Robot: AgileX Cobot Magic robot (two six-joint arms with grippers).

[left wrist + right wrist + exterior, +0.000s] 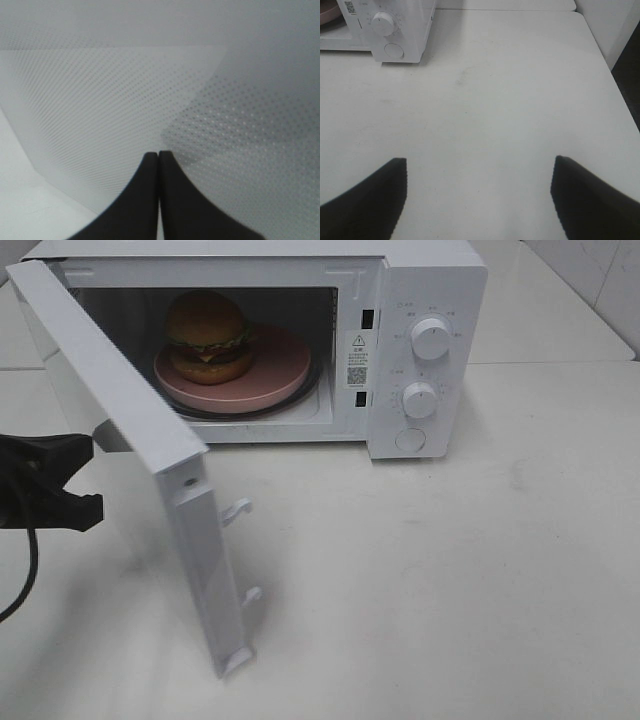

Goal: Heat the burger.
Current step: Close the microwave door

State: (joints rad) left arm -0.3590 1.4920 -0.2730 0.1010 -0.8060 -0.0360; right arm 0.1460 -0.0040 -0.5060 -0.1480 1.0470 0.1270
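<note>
The burger point(207, 335) sits on a pink plate point(280, 370) inside the open microwave point(430, 280), toward the left of the cavity. The door point(120, 390) is swung out toward the near left, its long face running from the hinge at the far left to the latch hooks point(238, 508) at its near edge. The left gripper point(158, 156) is clenched with its two fingers pressed together and holding nothing. It points at the door's outer face, where the dotted window mesh point(125, 100) fills the left wrist view; whether the tips actually touch the panel cannot be told. From those fingers the burger lies to the far right, on the other side of the door, so a push across to the right would swing the panel toward the cavity. That looks like the step in hand, judging by the food already loaded and the door not yet shut. The right gripper point(479, 160) hangs released, its fingers spread wide over the bare table point(450, 570), well apart from the oven and to the near right of its control panel. The left arm is much the nearer to the door, while the two dials point(431, 337) on the right-hand panel lie on the right arm's side.
</note>
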